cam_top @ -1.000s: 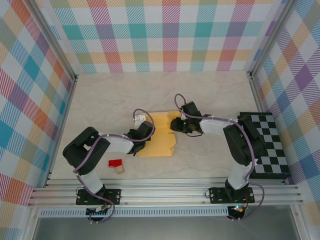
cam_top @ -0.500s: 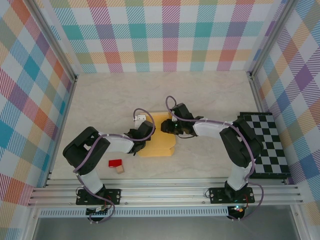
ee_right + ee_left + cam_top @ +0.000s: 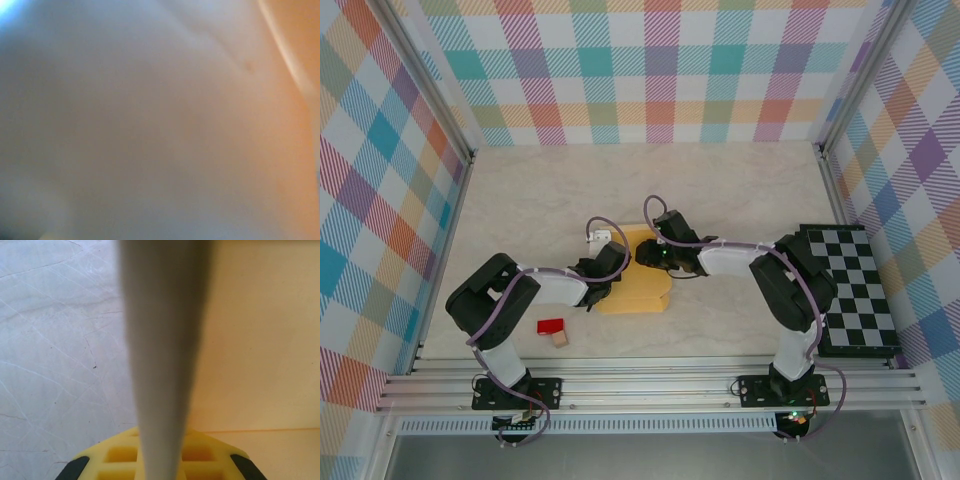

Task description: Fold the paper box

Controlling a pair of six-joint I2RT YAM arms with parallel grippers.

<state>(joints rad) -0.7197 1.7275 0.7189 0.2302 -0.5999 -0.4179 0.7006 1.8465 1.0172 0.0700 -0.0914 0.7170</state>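
Note:
The paper box is a pale yellow-orange card sheet lying flat at the table's middle, its right part folded over to the left. My left gripper sits at its left edge. In the left wrist view a pale upright strip of card runs edge-on down the middle between the jaws, with flat card to the right. My right gripper is low over the sheet's upper middle. In the right wrist view blurred card lies against the lens and hides the fingers.
A small red block and a tiny tan wooden cube lie near the front left, beside the left arm. A black-and-white checkered board rests at the right side. Plaid walls enclose the marbled table.
My right gripper has moved left across the sheet, taking the right panel over with it, so the card looks narrower. The left arm has stayed put.

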